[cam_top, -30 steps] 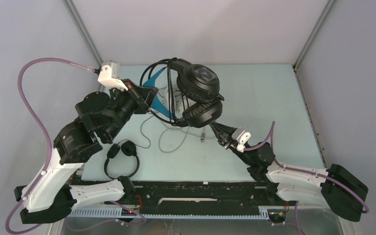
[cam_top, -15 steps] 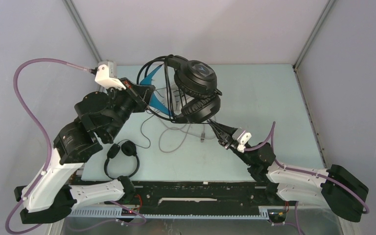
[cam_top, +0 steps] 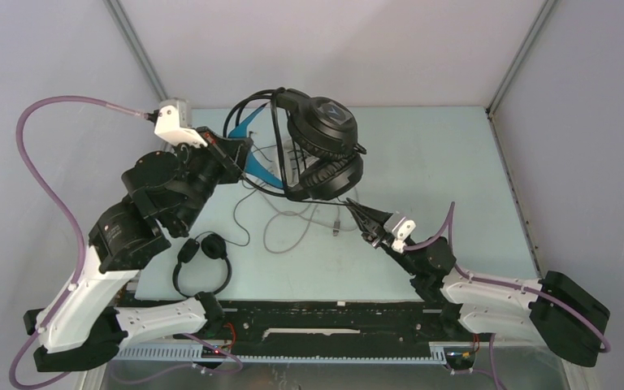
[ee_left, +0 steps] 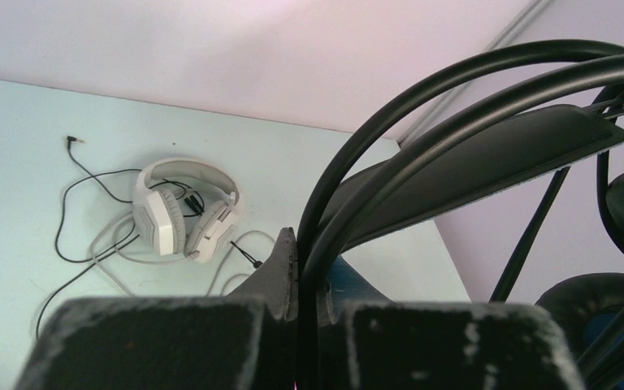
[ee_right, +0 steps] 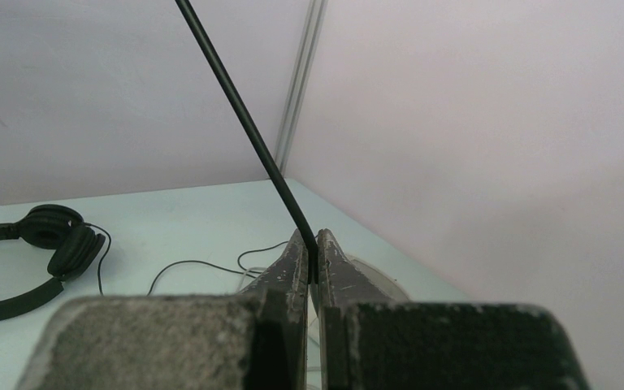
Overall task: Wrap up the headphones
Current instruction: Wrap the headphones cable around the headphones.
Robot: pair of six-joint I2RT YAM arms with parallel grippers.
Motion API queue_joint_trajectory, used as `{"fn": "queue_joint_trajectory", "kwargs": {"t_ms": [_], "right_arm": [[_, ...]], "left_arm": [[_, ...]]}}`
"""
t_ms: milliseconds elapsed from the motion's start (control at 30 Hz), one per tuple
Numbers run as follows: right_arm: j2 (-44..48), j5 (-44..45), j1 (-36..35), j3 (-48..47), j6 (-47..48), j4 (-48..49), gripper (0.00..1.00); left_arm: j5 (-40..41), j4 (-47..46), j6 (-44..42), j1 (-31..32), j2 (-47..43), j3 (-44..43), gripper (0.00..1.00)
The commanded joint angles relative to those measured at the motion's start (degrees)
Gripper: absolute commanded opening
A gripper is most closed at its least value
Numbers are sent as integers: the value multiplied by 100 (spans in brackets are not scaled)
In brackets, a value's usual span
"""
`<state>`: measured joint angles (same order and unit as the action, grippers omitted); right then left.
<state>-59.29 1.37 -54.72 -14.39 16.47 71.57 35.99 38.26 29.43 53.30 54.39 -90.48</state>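
Black headphones (cam_top: pixel 325 134) edged farther; left hand (cam_top: pixel 242 157) pinches headband (ee_left: pixel 487 146), right hand (cam_top: pixel 357 212) pinches cable (ee_right: pixel 243 114). None wrapped; white pair (ee_left: pixel 183 215), small pair (cam_top: pixel 203 258) wait.

No word, number or brand name can be read in any view. The only sign is a small pale V-shaped emblem (cam_top: pixel 335 110) on the outer face of the upper ear cup of the bulky black headphones (cam_top: pixel 318 138), seen from the top camera; no lettering can be made out beside it. The white-grey headphones (ee_left: pixel 185 213) and the small black headphones (cam_top: pixel 209 246) show no legible marking.
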Motion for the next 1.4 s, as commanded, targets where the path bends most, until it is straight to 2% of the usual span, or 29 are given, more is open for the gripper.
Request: {"fn": "queue_joint_trajectory", "kwargs": {"t_ms": [0, 133, 300, 567, 767, 900, 1033, 1233, 1367], "right_arm": [[-168, 428, 84, -20, -9, -3, 0], [-229, 586, 161, -99, 163, -3, 0], [83, 623, 488, -317, 196, -250, 0], [901, 179, 959, -684, 14, -1264, 0], [1306, -334, 1184, -878, -221, -1945, 0], [1577, -758, 1282, -1117, -530, -2929, 0], [1828, -1018, 1355, -1274, -791, -3627, 0], [2002, -738, 1429, -1644, -724, -4018, 0], [1885, -1020, 1711, -2156, -569, -4618, 0]], "left_arm": [[-874, -781, 348, -46, -207, -155, 0], [-1790, -363, 230, -48, -208, -300, 0], [-2190, 265, -89, -47, -185, -496, 0], [-3034, 577, -772, -73, -74, -647, 0], [-3734, 487, -1752, -83, -107, -403, 0], [-4178, 529, -2568, -83, -117, -199, 0], [-4050, 621, -3425, -82, -135, 37, 0], [-3619, 759, -4407, -82, 49, 317, 0], [-3617, 349, -5060, -78, -89, 1079, 0]]}}
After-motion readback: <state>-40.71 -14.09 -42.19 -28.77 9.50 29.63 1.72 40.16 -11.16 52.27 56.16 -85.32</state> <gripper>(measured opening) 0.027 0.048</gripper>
